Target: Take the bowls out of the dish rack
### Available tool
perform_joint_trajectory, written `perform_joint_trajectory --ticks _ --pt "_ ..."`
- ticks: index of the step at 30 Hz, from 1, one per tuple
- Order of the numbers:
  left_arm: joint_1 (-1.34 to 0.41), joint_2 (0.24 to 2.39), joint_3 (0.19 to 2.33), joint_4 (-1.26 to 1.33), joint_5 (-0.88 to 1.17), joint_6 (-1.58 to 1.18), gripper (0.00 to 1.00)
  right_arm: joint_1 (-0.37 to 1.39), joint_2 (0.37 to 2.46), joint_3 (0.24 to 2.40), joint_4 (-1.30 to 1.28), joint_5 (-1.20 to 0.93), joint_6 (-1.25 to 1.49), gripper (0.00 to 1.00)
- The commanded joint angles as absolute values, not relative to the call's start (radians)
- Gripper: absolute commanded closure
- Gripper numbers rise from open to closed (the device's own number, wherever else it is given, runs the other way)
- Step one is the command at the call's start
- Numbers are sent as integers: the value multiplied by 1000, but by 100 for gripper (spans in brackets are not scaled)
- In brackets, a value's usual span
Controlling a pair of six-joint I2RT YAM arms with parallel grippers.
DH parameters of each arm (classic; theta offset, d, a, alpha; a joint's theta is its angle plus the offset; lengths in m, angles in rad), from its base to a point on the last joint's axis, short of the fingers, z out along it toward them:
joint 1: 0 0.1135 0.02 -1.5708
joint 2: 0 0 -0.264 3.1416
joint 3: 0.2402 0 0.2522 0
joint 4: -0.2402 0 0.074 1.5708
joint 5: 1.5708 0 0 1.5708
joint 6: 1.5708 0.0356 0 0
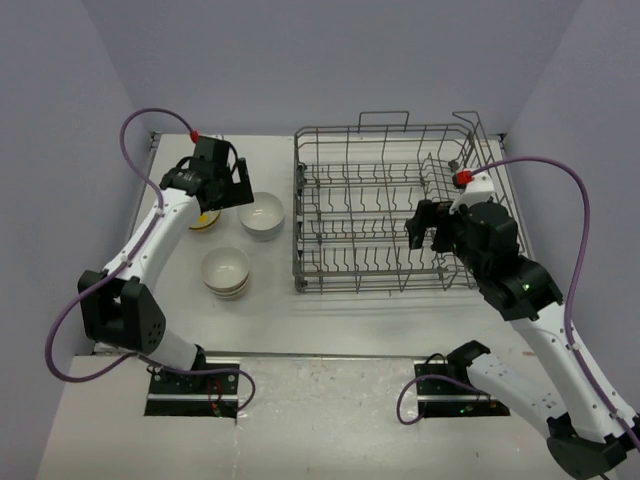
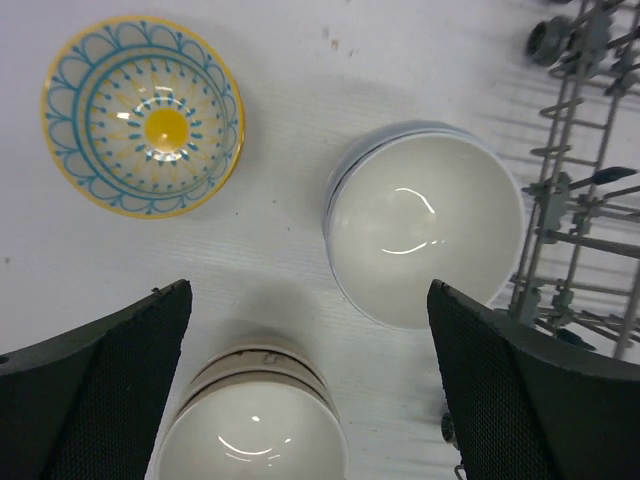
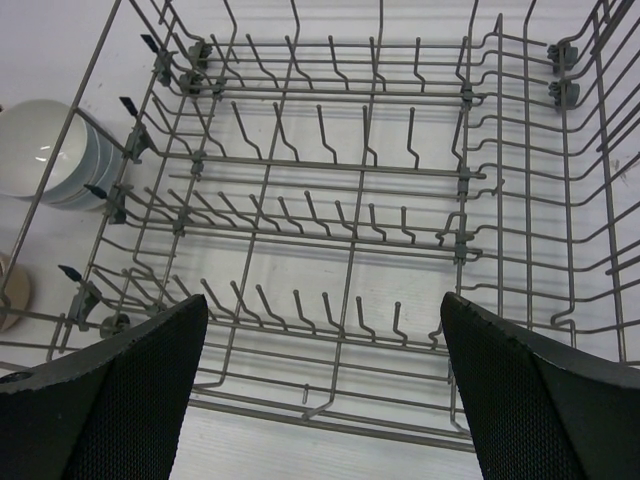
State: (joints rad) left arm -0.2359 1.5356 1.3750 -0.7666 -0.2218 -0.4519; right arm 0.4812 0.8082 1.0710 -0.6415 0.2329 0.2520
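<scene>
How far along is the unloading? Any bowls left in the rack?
Looks finished. The dish rack shows only bare tines in both views. On the table beside it sit a white stack, a cream stack and a blue-and-yellow bowl. Nothing is in hand: the left gripper and right gripper are open and empty. Nothing seen left to unload.

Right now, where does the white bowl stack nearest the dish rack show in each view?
Top external: the white bowl stack sits left of centre, just left of the dish rack.
Left wrist: the stack is right of centre, with rack wires at the right edge.
Right wrist: the stack is at the upper left edge, seen through the rack's wires.
Shared landmark: the rack wall next to the stack.
</scene>
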Motion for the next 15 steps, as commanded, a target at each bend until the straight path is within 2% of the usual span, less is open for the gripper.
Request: perform_joint_trajectory --ticks 1,5,10,15 --pt "-235 1416 1447 -802 -271 -436 0 477 769 1083 -623 238 296 1" --pt "-236 1190 1384 -799 -346 -426 0 477 675 1097 -652 337 348 1" --pt "-236 846 1156 -753 -544 -410 0 476 585 1108 -738 356 327 1" --pt "-241 643 1031 -742 -603 -434 0 477 529 1117 -801 371 330 1"
